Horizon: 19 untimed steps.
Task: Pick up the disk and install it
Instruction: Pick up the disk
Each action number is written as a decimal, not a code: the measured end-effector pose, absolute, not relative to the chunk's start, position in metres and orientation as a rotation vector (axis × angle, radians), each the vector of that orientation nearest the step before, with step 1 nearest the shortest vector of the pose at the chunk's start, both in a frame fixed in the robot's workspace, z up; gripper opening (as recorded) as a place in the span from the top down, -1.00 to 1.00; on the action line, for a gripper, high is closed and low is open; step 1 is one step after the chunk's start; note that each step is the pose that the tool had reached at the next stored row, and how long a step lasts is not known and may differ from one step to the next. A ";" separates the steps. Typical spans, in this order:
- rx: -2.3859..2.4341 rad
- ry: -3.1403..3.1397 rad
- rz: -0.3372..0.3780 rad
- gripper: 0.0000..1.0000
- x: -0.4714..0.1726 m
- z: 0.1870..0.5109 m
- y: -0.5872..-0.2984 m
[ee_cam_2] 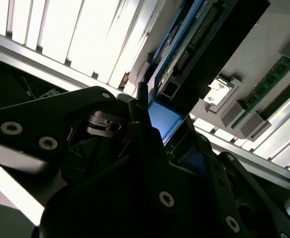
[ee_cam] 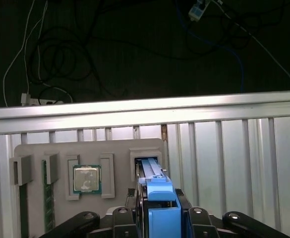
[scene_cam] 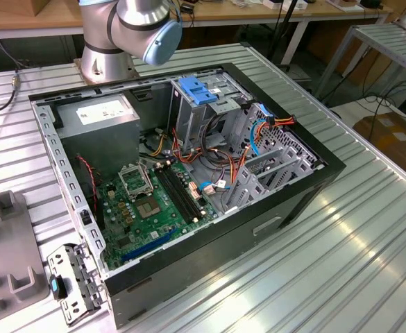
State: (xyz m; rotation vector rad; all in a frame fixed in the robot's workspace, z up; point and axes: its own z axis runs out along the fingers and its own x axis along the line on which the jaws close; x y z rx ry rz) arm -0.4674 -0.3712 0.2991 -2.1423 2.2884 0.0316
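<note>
In the first wrist view the disk (ee_cam: 157,191) stands on edge, its blue plastic rail facing the camera and its far end at a slot of the grey holder tray (ee_cam: 35,153). My gripper (ee_cam: 162,220) is shut on it, a dark finger pressed against each side. The second wrist view shows the same grip: the disk (ee_cam_2: 184,49) with its blue rail and connector edge runs out from between the black fingers (ee_cam_2: 140,124) of my gripper (ee_cam_2: 159,129). I cannot tell whether the disk is lifted clear of the slot.
The holder tray also carries a processor chip (ee_cam: 87,179) and memory sticks (ee_cam: 48,193). The open computer case (scene_cam: 189,173) lies on the ribbed metal table, with a blue latch (scene_cam: 199,90) atop its grey drive cage. The arm's base (scene_cam: 105,55) stands behind it. Cables lie beyond the table edge (ee_cam: 145,111).
</note>
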 end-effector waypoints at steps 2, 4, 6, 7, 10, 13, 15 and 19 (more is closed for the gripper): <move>-2.147 2.284 0.031 0.16 -0.467 0.299 -0.371; -2.154 2.277 0.031 0.16 -0.467 0.298 -0.371; -2.163 2.269 0.031 0.16 -0.467 0.298 -0.371; -2.163 2.268 0.031 0.16 -0.467 0.298 -0.371; -2.164 2.269 0.029 0.16 -0.467 0.298 -0.371; -2.165 2.269 0.027 0.16 -0.467 0.297 -0.371; -2.166 2.269 0.027 0.16 -0.467 0.296 -0.371; -2.167 2.268 0.027 0.26 -0.467 0.296 -0.371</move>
